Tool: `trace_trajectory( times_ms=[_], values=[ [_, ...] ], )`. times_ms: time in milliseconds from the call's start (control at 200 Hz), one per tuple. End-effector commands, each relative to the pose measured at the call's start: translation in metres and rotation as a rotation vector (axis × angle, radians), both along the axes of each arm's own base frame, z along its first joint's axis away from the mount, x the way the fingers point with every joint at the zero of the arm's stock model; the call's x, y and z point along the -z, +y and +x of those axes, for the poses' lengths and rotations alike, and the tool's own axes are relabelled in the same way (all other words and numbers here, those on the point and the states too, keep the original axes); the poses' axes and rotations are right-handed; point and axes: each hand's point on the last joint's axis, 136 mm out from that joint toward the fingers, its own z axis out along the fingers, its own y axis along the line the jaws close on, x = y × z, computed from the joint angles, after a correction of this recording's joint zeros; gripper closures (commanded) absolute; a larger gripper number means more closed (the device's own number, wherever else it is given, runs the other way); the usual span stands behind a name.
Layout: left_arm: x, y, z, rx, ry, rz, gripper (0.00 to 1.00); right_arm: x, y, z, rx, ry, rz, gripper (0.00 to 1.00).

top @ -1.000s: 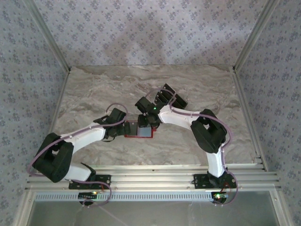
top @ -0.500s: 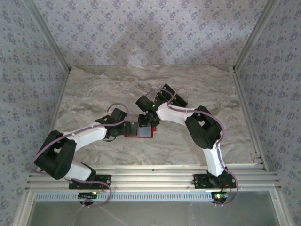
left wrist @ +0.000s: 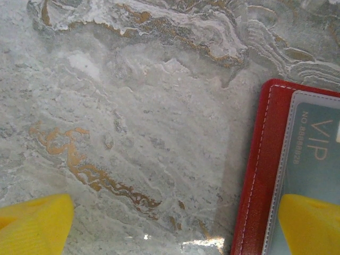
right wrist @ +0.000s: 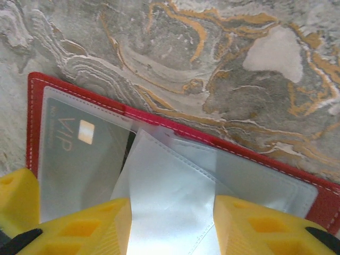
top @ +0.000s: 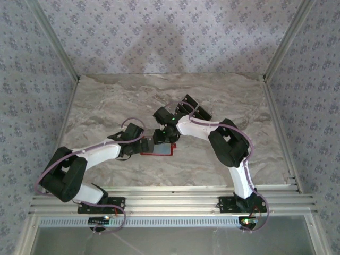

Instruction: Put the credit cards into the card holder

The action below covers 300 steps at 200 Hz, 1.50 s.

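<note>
The card holder (top: 162, 151) lies open on the marble, a red wallet (right wrist: 175, 125) with clear sleeves inside. One grey card marked VIP (right wrist: 74, 154) sits in its left sleeve (left wrist: 313, 154). My right gripper (right wrist: 171, 228) is over the wallet, its yellow fingers part open over a clear sleeve leaf (right wrist: 170, 196) that reaches beneath them both. My left gripper (left wrist: 170, 228) is wide open at the wallet's left edge (left wrist: 260, 175), with one fingertip (left wrist: 311, 223) over the VIP sleeve. Black credit cards (top: 190, 102) lie on the table behind the right forearm.
The marble tabletop (top: 106, 101) is bare to the left and at the back. Patterned walls and metal frame posts (top: 279, 50) close it in. A metal rail (top: 170, 199) runs along the near edge by the arm bases.
The right arm has drawn its elbow a little to the left, with its gripper still over the wallet. The left arm has hardly moved.
</note>
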Motion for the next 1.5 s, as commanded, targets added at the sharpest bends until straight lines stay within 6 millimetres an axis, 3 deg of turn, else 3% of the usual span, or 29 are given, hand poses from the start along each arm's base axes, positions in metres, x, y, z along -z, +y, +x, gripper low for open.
trace_trajectory(
  times_ms=[0, 335, 695, 1109, 1494],
  values=[
    [-0.006, -0.002, -0.002, 0.011, -0.02, -0.023, 0.01, 0.013, 0.001, -0.004, 0.009, 0.063, 0.011, 0.53],
    [-0.031, -0.014, -0.014, 0.077, -0.093, -0.121, 0.01, 0.015, 0.001, -0.003, 0.028, 0.07, 0.033, 0.53],
    [-0.025, -0.032, -0.045, 0.168, -0.088, -0.153, 0.01, 0.016, 0.002, -0.002, 0.027, 0.075, 0.046, 0.53],
    [-0.043, -0.06, -0.028, 0.227, -0.168, -0.2, 0.01, 0.021, -0.001, -0.002, 0.054, 0.096, 0.048, 0.53],
    [-0.036, -0.079, -0.01, 0.273, -0.157, -0.153, 0.02, 0.021, 0.002, -0.001, 0.054, 0.099, 0.056, 0.53]
  ],
)
